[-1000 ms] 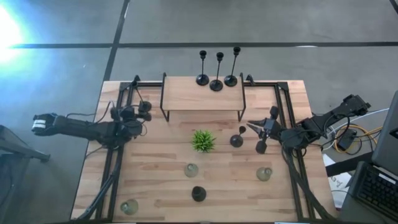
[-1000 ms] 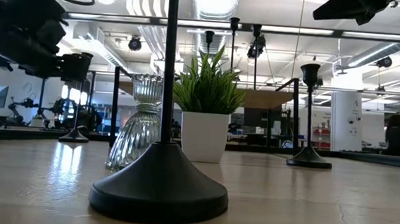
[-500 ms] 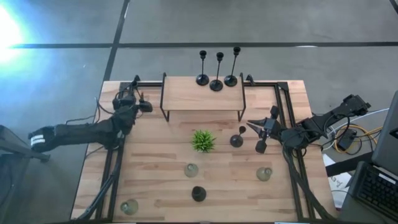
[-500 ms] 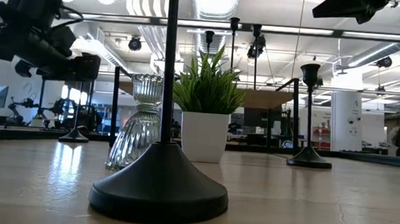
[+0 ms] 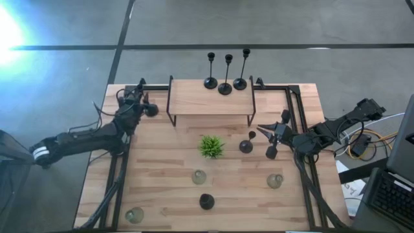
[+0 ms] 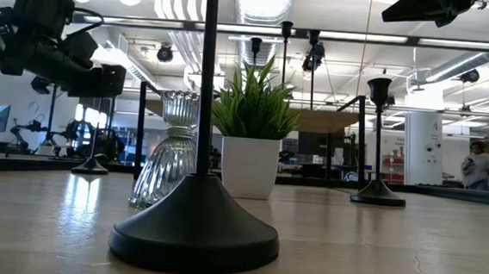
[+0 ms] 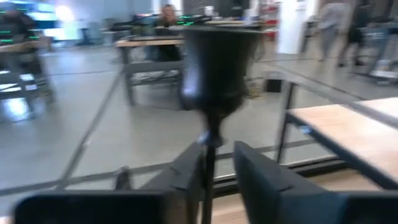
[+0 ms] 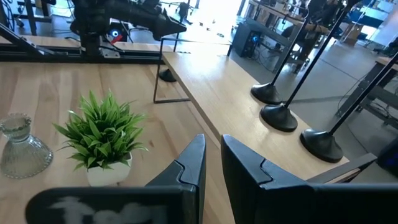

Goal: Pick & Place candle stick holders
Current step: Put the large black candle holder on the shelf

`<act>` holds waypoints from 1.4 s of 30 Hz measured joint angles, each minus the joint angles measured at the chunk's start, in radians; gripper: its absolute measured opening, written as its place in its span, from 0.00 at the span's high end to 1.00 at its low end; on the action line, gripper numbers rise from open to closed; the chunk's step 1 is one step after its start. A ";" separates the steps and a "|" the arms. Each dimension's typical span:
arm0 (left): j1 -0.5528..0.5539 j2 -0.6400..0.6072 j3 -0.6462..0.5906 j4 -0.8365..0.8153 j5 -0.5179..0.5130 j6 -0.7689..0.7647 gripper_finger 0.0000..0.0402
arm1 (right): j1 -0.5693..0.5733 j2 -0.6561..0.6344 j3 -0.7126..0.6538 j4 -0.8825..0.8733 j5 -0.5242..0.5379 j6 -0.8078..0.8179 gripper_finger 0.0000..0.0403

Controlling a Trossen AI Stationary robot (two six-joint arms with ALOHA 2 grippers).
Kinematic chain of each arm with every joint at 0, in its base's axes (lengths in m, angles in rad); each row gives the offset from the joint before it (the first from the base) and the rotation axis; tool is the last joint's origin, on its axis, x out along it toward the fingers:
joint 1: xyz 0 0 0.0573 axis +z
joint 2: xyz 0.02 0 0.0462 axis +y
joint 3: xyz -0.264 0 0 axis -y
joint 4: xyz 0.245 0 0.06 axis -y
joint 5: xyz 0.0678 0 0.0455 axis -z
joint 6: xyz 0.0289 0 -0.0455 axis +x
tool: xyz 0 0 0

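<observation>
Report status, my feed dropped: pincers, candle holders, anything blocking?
Left pincer at the black holder, table's far-left corner. Right pincer shut, empty, waiting right side. Shelf leg close by.

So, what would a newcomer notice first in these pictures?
Probably the three tall black candle stick holders standing in a row at the back edge of the raised wooden shelf. Next, the small green plant at the table's middle, and the left gripper closing its fingers around another black holder.
</observation>
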 joint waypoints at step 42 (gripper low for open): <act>0.006 0.427 0.961 -0.395 0.644 0.274 0.96 | 0.000 -0.005 -0.003 0.055 0.021 0.016 0.89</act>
